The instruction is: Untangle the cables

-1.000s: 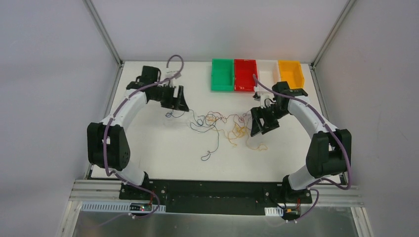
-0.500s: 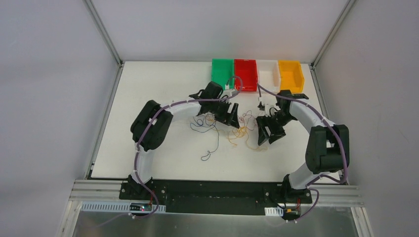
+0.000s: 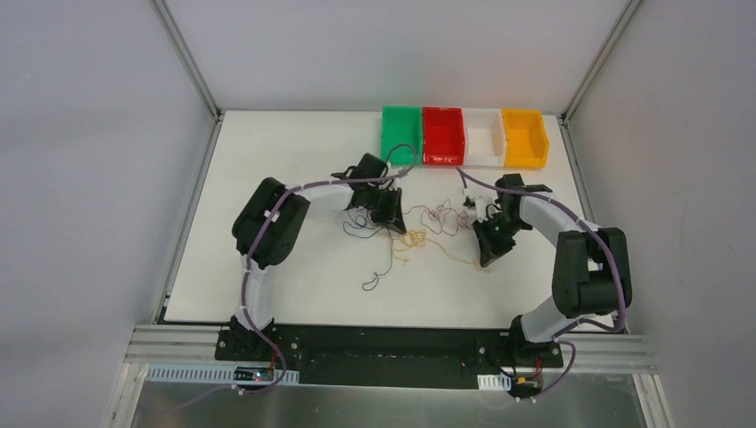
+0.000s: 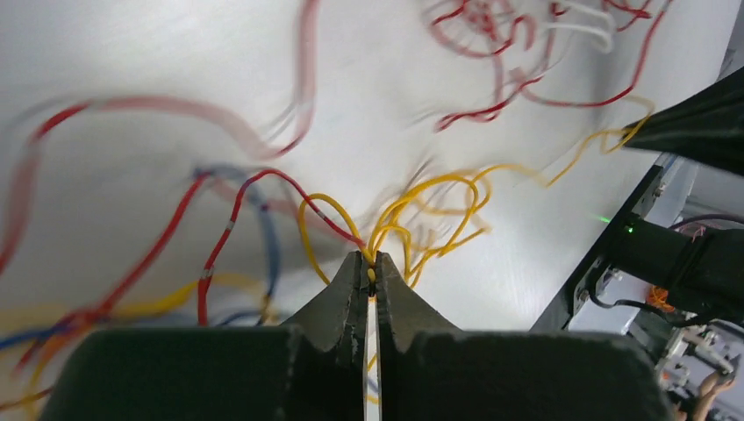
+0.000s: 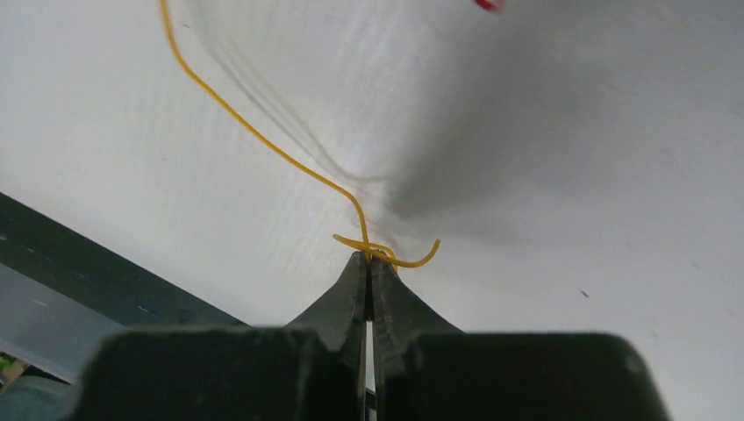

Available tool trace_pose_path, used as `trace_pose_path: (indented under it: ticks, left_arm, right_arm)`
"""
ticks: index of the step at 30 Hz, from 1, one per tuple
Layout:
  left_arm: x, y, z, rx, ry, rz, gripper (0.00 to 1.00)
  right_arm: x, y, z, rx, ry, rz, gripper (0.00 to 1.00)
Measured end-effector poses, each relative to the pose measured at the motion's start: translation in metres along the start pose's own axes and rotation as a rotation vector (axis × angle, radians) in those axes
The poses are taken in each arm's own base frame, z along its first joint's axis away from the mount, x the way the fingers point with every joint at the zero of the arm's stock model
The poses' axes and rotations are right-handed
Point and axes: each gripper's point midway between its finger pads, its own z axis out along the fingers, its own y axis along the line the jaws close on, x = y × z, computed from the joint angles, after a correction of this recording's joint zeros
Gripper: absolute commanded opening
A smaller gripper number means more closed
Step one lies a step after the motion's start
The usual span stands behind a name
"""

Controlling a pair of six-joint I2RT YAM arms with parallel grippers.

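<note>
The cables lie in a loose multicoloured tangle mid-table. My left gripper is near the tangle's middle. In the left wrist view it is shut on a yellow cable, with red cable and blurred blue strands around it. My right gripper is at the right end of a thin yellow strand. In the right wrist view it is shut on the curled end of that yellow cable. A dark blue cable trails toward the near edge.
Green, red, white and orange bins stand in a row at the table's far edge. Thick purple cables run along both arms. The black base rail lies along the near edge.
The left arm swung from the far left into the tangle and shut on a yellow cable. The right gripper shifted right and nearer and shut on the yellow strand's end. The tangle has stretched out.
</note>
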Motion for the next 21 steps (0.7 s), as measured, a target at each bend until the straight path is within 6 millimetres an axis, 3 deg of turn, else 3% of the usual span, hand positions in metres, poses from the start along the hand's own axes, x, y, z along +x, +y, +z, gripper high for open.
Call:
trace_pose_path:
  ticks: [4, 6, 9, 13, 17, 20, 21]
  left_arm:
    - [-0.013, 0.045, -0.061, -0.066, -0.053, -0.076, 0.0]
    - [-0.027, 0.066, -0.102, -0.099, -0.12, -0.089, 0.0]
    - [-0.036, 0.075, -0.149, -0.089, -0.177, -0.089, 0.0]
    - [-0.022, 0.077, -0.167, -0.077, -0.157, -0.068, 0.0]
    - [-0.001, 0.104, -0.177, -0.112, -0.126, -0.125, 0.0]
    - [0.009, 0.136, -0.191, -0.187, -0.136, -0.174, 0.17]
    - [0.011, 0.144, -0.196, -0.205, -0.14, -0.189, 0.18]
  right_arm:
    - [0.013, -0.03, -0.022, 0.054, -0.042, 0.053, 0.0]
    - [0.022, -0.044, -0.036, 0.087, -0.07, 0.079, 0.0]
    - [0.02, -0.047, -0.05, 0.072, -0.138, 0.091, 0.0]
    - [0.014, -0.051, -0.072, 0.063, -0.185, 0.102, 0.0]
    - [0.002, -0.06, -0.111, 0.09, -0.248, 0.13, 0.0]
    - [-0.001, -0.077, -0.141, 0.16, -0.291, 0.15, 0.0]
    - [-0.002, -0.081, -0.148, 0.176, -0.302, 0.153, 0.0]
